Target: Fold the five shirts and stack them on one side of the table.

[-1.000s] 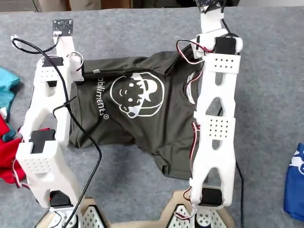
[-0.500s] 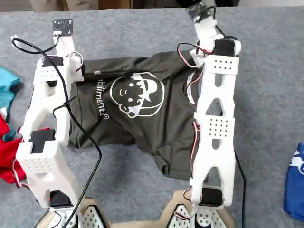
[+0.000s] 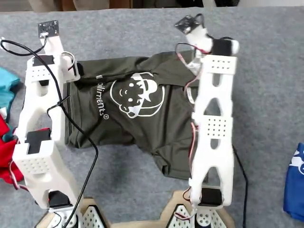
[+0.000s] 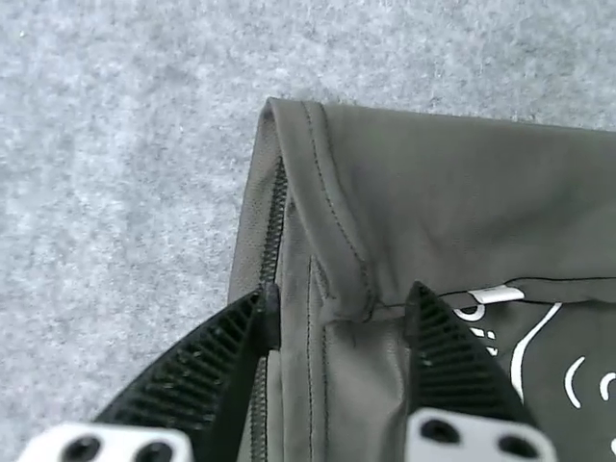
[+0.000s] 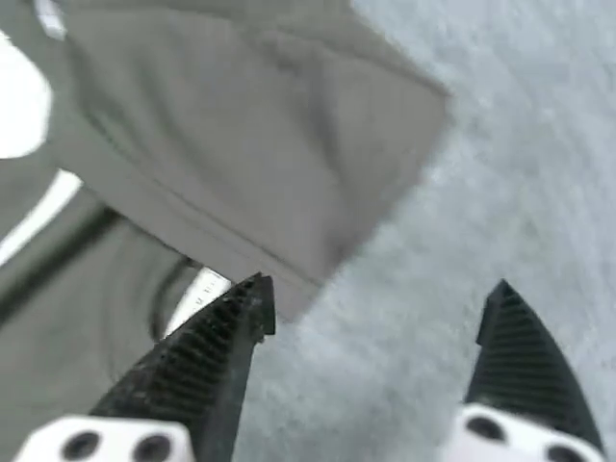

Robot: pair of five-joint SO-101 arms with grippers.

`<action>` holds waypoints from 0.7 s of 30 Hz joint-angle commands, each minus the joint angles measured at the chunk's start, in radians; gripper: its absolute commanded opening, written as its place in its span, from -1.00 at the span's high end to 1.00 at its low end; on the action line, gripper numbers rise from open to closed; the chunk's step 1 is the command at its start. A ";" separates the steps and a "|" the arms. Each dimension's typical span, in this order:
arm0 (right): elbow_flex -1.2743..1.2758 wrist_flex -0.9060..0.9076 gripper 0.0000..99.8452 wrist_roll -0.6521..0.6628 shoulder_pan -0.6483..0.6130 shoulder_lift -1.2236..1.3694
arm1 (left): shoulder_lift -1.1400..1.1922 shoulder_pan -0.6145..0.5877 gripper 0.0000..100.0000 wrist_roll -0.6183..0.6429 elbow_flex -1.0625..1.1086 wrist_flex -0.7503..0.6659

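Olive-green shirt (image 3: 133, 130): one item, lying print side up in the middle of the grey counter (image 3: 266, 71). A white cartoon face (image 3: 137, 94) with a line of lettering beside it is on the chest. The cloth is mostly flat, with the near edge rumpled and a flap of fabric jutting toward the arm bases.

Left arm (image 3: 40, 118): white, stretched along the shirt's left side, with a black cable (image 3: 90, 152) looped across it. Left claw (image 4: 337, 303): spread, set at the far left corner of the shirt. One ribbed black finger (image 4: 241, 337) sits at the outer edge of the cloth, the other on the fabric just inside the stitched hem. The hem is doubled over at that corner. No cloth is pinched between the fingers.

Right arm (image 3: 213, 118): white, lying over the shirt's right side. Right claw (image 5: 375, 303): spread wide at the far right corner of the shirt. One finger (image 5: 217, 346) is over the edge of the olive cloth, the other over bare grey counter. Nothing is gripped.

Teal garment (image 3: 7, 90): bunched at the counter's left edge, well apart from the olive shirt.

Red garment (image 3: 5, 156): bunched at the left edge, nearer the arm bases, partly behind the left arm.

Blue garment (image 3: 294, 185): at the counter's right edge, with a bit of white print showing, well apart from the right arm.
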 commanded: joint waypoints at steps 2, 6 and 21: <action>-0.045 0.009 0.42 0.061 -0.074 -0.053 | 0.019 0.012 0.59 0.005 -0.049 -0.041; -0.048 0.003 0.44 0.135 -0.091 0.005 | 0.091 0.009 0.59 0.008 -0.051 -0.132; -0.047 0.003 0.46 0.206 -0.125 0.096 | 0.136 -0.021 0.59 0.046 -0.153 0.068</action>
